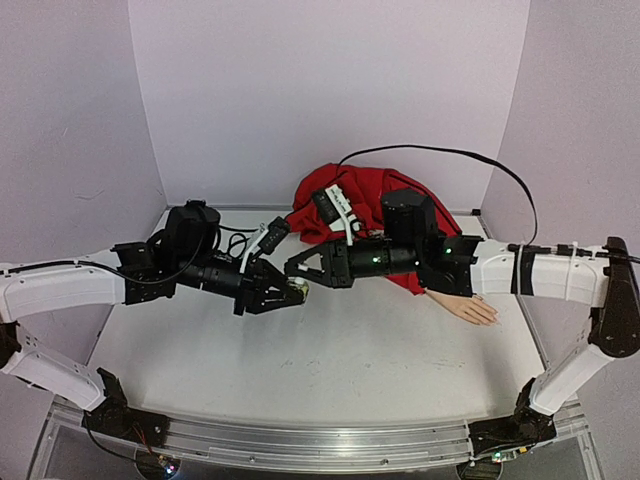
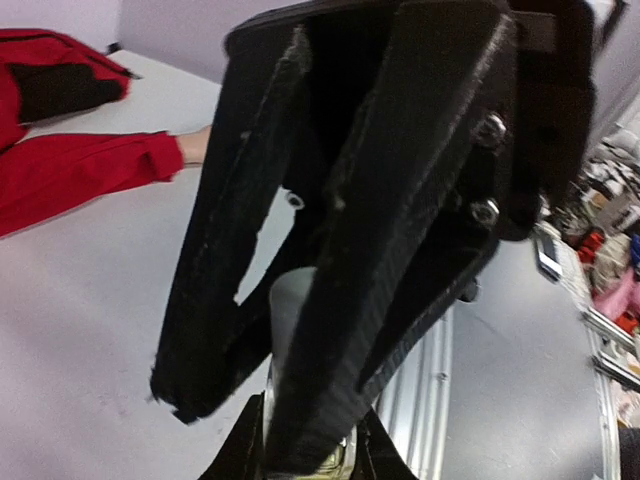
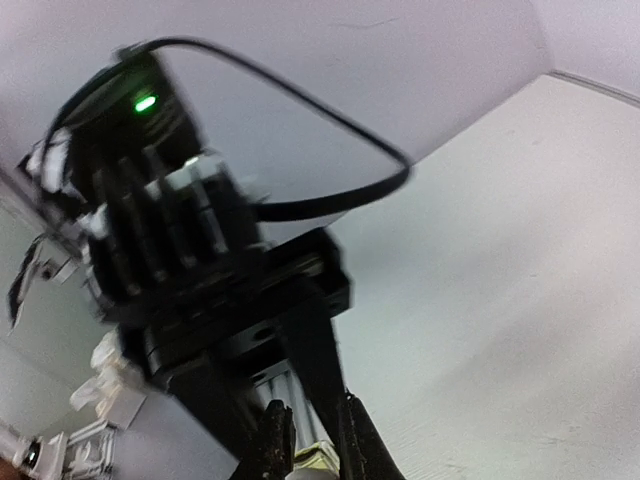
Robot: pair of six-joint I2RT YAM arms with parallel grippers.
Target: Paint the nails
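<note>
Starting at the left, we saw the left gripper (image 1: 283,297) clenched on the small bottle (image 1: 298,290), holding it in the air above the table (image 1: 330,370). The right gripper (image 1: 293,270) met it from the other side. In the wrist views its fingers were pinched around something pale at the bottle's top, which we took to be the cap.

We judged the first risk to be right there. The hold on the cap was only at the fingertips, so a pull or twist off the bottle's axis could let the cap slip. It could also lever the bottle askew in the left fingers and spill polish.

Further right lay the red jacket (image 1: 345,200). Beyond it, the mannequin hand (image 1: 468,308) rested on the table under the right forearm, with the nails (image 1: 491,319) at its far end, well apart from the bottle. A wet brush would have to travel all that way, so we thought it could drip on the table or smear the sleeve.

We counted two arms, two grippers, one bottle, one jacket, one mannequin hand and several black cables (image 1: 500,175). The nails were too small to count.
</note>
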